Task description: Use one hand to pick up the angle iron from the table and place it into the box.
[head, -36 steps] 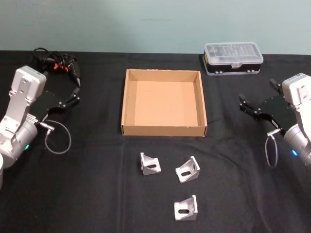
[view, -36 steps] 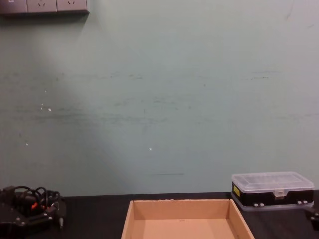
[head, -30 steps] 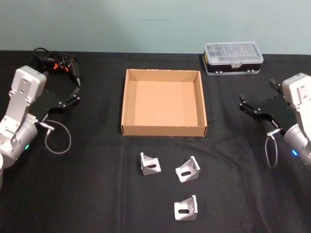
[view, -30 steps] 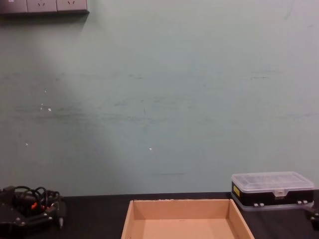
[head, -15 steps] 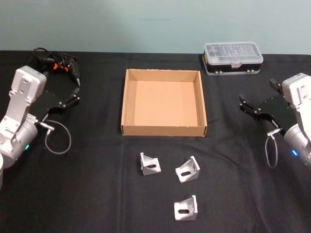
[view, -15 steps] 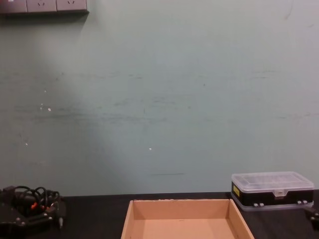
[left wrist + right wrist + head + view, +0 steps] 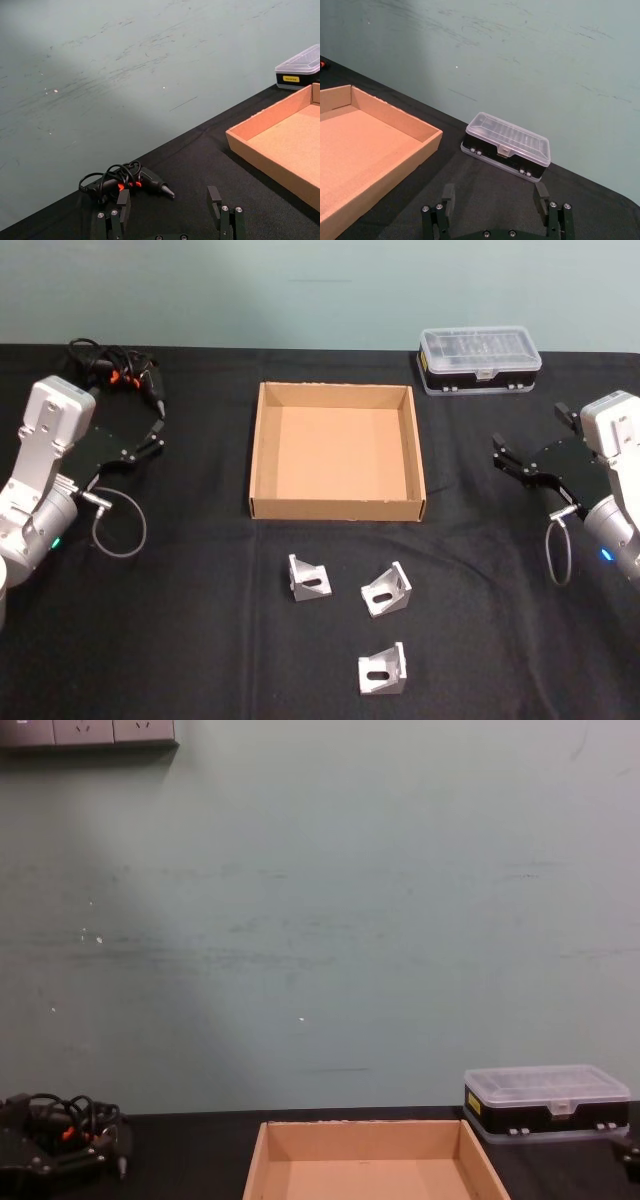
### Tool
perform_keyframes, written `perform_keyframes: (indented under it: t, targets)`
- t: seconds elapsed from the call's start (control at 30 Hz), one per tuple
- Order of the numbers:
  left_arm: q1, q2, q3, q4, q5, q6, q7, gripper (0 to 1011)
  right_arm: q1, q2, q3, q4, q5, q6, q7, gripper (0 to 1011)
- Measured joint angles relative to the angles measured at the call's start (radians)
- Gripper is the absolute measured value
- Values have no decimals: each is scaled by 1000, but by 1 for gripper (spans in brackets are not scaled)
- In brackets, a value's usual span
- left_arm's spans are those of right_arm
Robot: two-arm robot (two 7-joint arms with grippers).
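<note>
The left hand [image 7: 152,430] hangs left of the box [image 7: 337,508], fingers spread and empty. A corded tool [image 7: 118,375] lies off the box's far-left corner. The box stands empty on the bench [image 7: 200,640].

In front of the box's near wall, well apart from both hands, lie three pieces:
- The first angle iron [image 7: 308,577] is near the wall, left of the box's middle.
- The second angle iron [image 7: 386,589] is just right of the first.
- The third angle iron [image 7: 383,669] is farther out from the box.

The right hand [image 7: 528,437] hangs right of the box, fingers spread, holding nothing. A clear-lidded case [image 7: 480,358] sits off the box's far-right corner.

The reach has not begun. To do it well, I judge one arm should come down from above onto one piece, fingers astride a raised flange. It should pinch firmly, since smooth metal may slip, and lift above the box's low wall before crossing.
</note>
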Motion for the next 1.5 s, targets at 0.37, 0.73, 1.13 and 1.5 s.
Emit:
perform_keyframes:
  t: [0.37, 0.73, 1.13, 1.5]
  targets:
    - [0, 0, 0, 0, 0, 0, 0, 1000, 0, 0, 0, 0, 0, 0, 0, 1003]
    - [0, 0, 0, 0, 0, 0, 0, 1000, 0, 0, 0, 0, 0, 0, 0, 1003]
    - [0, 0, 0, 0, 0, 0, 0, 1000, -5, 3, 14, -1, -2, -11, 36, 1002]
    - [0, 0, 0, 0, 0, 0, 0, 1000, -45, 70, 62, -106, 41, -19, 152, 1003]
